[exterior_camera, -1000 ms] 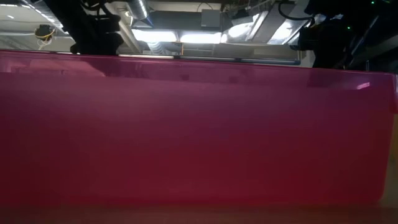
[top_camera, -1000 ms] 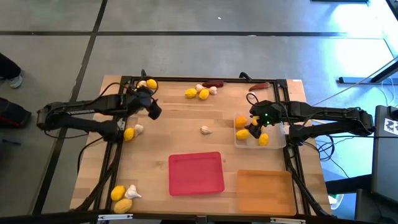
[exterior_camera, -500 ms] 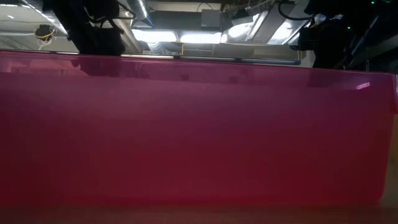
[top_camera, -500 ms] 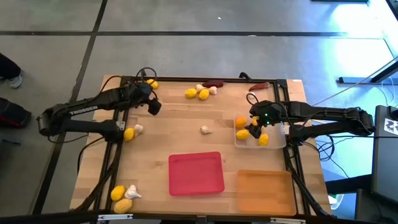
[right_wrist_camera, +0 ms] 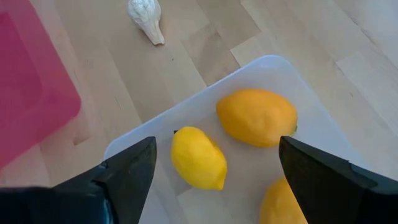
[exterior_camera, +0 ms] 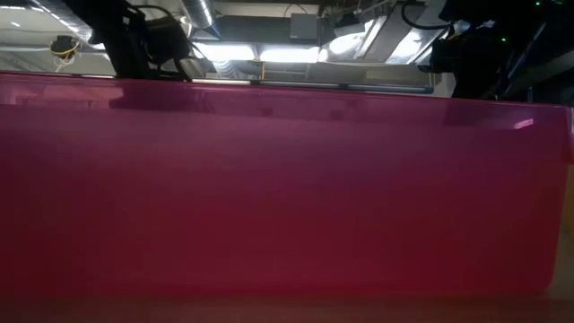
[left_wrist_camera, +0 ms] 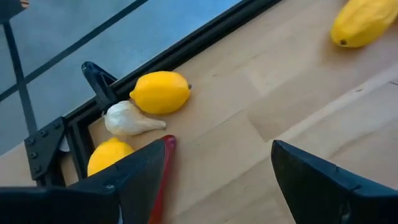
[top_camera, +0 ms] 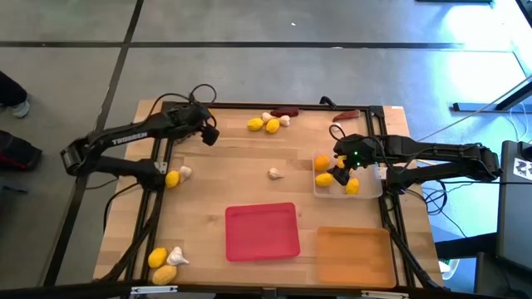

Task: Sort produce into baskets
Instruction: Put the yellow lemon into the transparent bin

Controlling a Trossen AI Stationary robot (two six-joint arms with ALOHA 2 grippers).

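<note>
Wooden table [top_camera: 249, 166] on grey floor [top_camera: 249, 66]; both grippers' fingers spread, holding nothing.

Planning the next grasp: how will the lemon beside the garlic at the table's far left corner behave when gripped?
The lemon looks smooth and oval, so it may roll or squirt from the open left gripper. It touches the garlic bulb, which would probably shift too.
</note>
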